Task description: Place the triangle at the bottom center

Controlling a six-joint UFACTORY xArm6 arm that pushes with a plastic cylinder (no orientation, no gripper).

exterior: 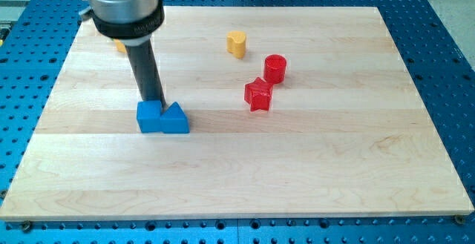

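You see my tip (154, 100) at the far edge of the blue cube (150, 117), which touches the blue triangle (175, 119), left of centre on the board (334, 162). No pincer exists. Red blocks sit right.

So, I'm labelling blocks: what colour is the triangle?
Blue: the triangle, seen in the camera view, touches a blue cube beside my tip.

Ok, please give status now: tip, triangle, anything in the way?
My tip just above blue triangle, behind it. Blue cube touching triangle's left. Way down looks free.
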